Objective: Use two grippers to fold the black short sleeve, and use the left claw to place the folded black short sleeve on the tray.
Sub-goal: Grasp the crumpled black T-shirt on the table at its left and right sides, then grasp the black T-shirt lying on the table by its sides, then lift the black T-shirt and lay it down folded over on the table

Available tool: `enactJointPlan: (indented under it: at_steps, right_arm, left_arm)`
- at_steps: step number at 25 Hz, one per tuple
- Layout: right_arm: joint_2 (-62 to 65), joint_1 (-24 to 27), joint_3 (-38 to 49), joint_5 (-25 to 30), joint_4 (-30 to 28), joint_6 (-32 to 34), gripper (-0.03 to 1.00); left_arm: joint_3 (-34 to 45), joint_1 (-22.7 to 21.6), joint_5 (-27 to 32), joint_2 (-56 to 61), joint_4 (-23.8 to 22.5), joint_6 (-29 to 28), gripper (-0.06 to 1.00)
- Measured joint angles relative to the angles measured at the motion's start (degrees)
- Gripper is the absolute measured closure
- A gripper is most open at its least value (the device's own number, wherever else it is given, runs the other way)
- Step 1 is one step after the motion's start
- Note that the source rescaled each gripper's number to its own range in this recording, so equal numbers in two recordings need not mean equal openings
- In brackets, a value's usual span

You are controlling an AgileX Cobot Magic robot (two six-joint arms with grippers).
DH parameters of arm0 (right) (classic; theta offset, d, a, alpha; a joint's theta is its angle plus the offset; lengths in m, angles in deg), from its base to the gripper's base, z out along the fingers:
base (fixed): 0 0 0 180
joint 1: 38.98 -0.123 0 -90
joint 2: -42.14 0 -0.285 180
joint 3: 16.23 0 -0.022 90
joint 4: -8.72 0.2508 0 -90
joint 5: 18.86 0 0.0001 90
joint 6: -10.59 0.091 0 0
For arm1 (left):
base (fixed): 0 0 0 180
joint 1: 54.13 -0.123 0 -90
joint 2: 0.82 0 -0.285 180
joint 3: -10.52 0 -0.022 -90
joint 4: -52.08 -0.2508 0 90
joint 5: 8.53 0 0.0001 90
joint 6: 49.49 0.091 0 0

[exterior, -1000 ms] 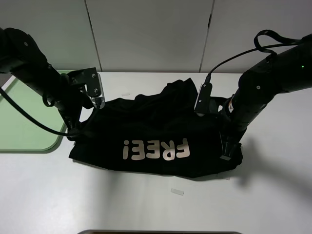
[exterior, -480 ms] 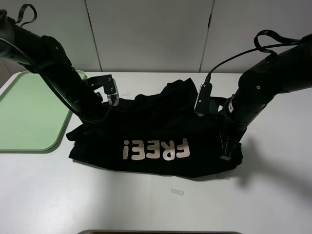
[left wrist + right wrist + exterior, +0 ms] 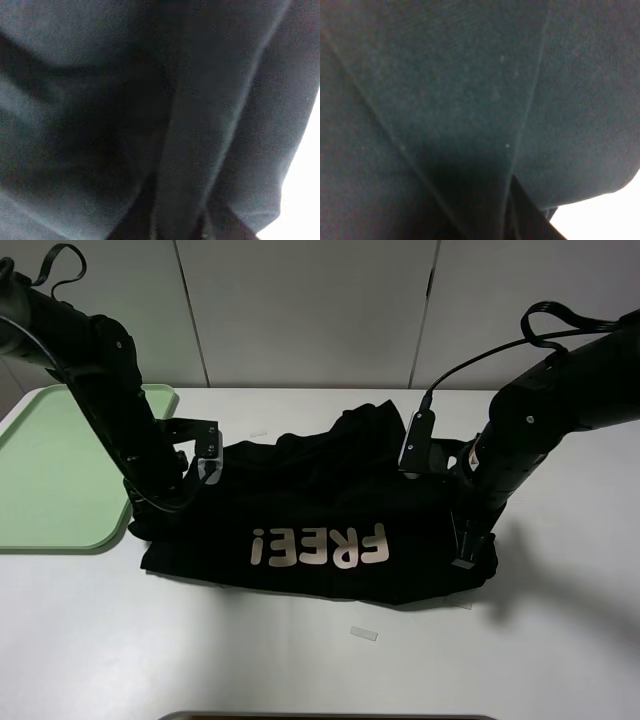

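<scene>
The black short sleeve (image 3: 320, 500) lies crumpled across the middle of the white table, its pale "FREE!" print upside down to the high camera. At the shirt's left edge, the left claw (image 3: 158, 508) is down in the cloth and shut on it. My right gripper (image 3: 465, 558) is pressed into the shirt's right edge, also shut on cloth. Both wrist views are filled with dark fabric (image 3: 150, 125) (image 3: 445, 100) creasing toward the jaws, which are hidden. The light-green tray (image 3: 50, 480) rests at the table's left side with nothing on it, just left of the left arm.
Two small white scraps lie on the table, one in front of the shirt (image 3: 364, 634) and one behind it (image 3: 258, 433). A panelled wall (image 3: 300, 310) closes the back edge. A dark object (image 3: 320, 717) shows at the front edge.
My left arm lowered into the cloth, where its jaws closed. The right arm has not moved.
</scene>
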Motion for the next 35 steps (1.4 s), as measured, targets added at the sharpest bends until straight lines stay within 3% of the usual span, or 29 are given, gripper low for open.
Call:
enactJointPlan:
  at_steps: [5,16,23,35]
  right_arm:
    - [0.17,0.0,0.0,0.12,-0.59,2.36,0.96]
    - [11.63,0.0,0.0,5.29,-10.43,13.87,0.96]
    - [28.22,0.0,0.0,5.82,-13.81,21.77,0.96]
    - [61.4,-0.04,-1.78,8.21,-12.82,22.25,0.96]
  left_arm:
    - [0.0,0.0,-0.01,0.0,0.78,-6.54,0.93]
    - [0.0,0.0,1.24,9.29,12.37,-6.98,0.93]
    - [0.0,0.0,2.13,26.06,18.71,-6.98,0.93]
    - [0.0,0.12,3.79,59.33,24.27,-6.68,0.93]
